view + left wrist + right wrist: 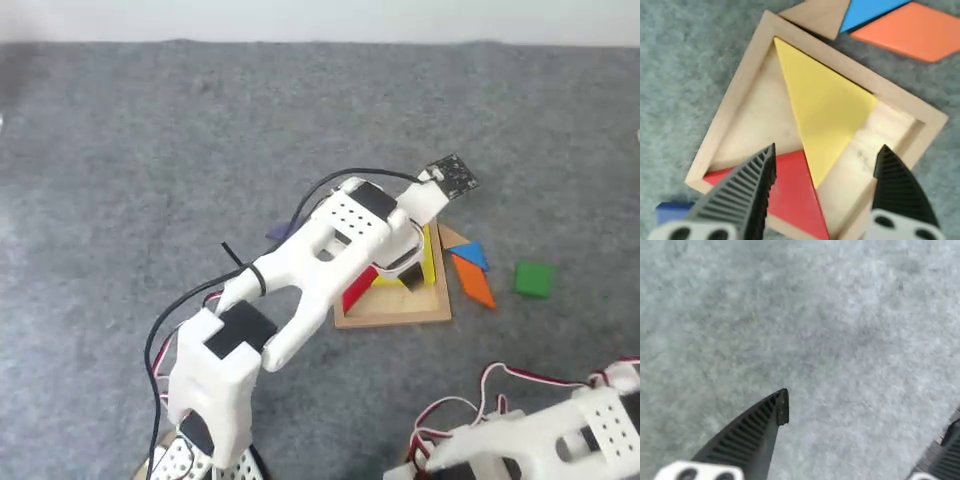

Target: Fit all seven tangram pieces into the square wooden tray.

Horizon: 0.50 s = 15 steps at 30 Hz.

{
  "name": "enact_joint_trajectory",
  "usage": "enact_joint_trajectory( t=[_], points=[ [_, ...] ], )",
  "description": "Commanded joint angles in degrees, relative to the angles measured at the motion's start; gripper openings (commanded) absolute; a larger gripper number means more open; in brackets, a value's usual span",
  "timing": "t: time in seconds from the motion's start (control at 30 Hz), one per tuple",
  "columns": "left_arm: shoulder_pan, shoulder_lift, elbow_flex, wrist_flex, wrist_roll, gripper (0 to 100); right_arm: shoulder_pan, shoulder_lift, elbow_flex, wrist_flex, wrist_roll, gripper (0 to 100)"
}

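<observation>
The square wooden tray (730, 100) holds a large yellow triangle (825, 100) and a red triangle (785, 195) side by side. My left gripper (827, 150) hangs open just above them, holding nothing. In the high view this arm covers much of the tray (400, 310), with the red triangle (360, 288) and the yellow triangle (429, 255) peeking out. Beside the tray lie a wood-coloured triangle (452, 236), a blue triangle (472, 254), an orange parallelogram (476, 281) and a green square (533, 278). My right gripper (865, 425) is open over bare carpet.
A dark blue piece (280, 232) lies on the tray's other side, partly hidden under the left arm, and shows as a dark blue piece (670, 212) in the left wrist view. The right arm (560, 440) rests at the near right corner. Grey carpet covers the table.
</observation>
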Motion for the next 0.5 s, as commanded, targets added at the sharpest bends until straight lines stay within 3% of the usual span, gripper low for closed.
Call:
enact_joint_trajectory(
  t=[0.0, 0.47],
  points=[
    [0.6, 1.1, -2.2, 0.4, 0.4, 31, 1.8, -0.7, -3.4, 1.2, 2.4, 45.8],
    [0.7, 14.4, -17.6, 5.5, -0.3, 31, 1.4, -1.2, -3.5, 6.4, 1.8, 45.8]
  ],
)
